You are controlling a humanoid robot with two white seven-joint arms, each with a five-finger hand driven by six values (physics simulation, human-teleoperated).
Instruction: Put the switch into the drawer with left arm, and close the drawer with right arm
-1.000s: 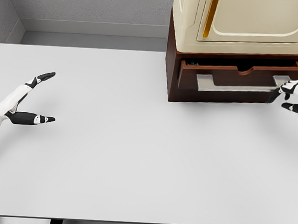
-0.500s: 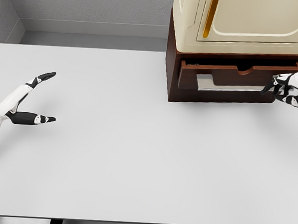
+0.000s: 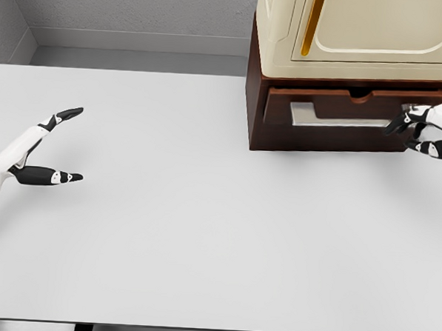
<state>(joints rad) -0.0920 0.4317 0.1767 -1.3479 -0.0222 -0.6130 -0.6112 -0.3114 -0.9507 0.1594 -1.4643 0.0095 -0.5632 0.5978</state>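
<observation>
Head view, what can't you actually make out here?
- Switch: not visible; the drawer interior is hidden behind its nearly shut front.
- Right hand: arm cut off by the right edge; contact with the drawer front unclear.
- Cream appliance on the cabinet: top cropped by the upper edge.

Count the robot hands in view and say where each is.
2. The left robot hand hovers open over the table's left edge; the right robot hand is at the drawer front. None seems hidden.
</observation>
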